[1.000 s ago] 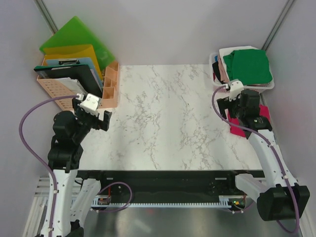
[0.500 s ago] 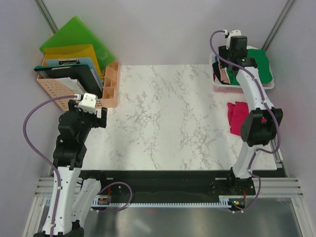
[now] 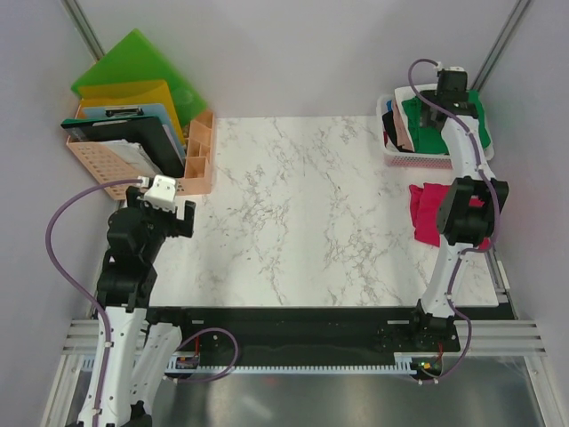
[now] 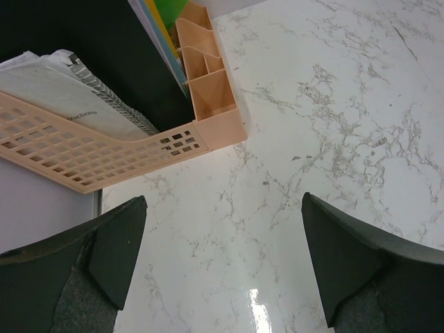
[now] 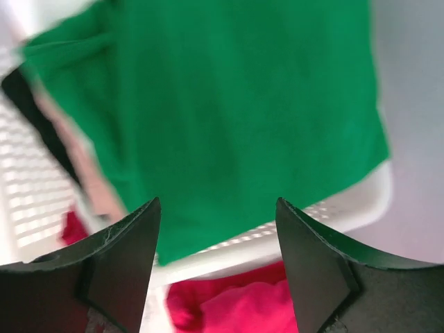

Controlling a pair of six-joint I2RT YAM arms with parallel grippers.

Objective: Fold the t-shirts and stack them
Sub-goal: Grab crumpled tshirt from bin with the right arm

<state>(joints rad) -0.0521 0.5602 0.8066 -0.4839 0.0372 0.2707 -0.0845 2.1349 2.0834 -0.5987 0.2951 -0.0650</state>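
The deep green cloth t-shirt (image 5: 229,104) lies draped atop the heap in the white slatted plastic basket (image 3: 397,159) at the far right corner of the white marble-patterned table (image 3: 293,213), one edge at the rim, and the right gripper (image 5: 216,208) hangs just above it, jaws parted with nothing between them. The crumpled magenta-red cloth t-shirt (image 3: 425,213) sits on the table just in front of the basket, partly hidden by the right arm (image 3: 467,213). Far left, the peach lattice file tray (image 4: 83,156) and the small peach compartment organiser (image 4: 208,83) stand together, with the left gripper (image 4: 222,208) hovering near them, spread wide and empty.
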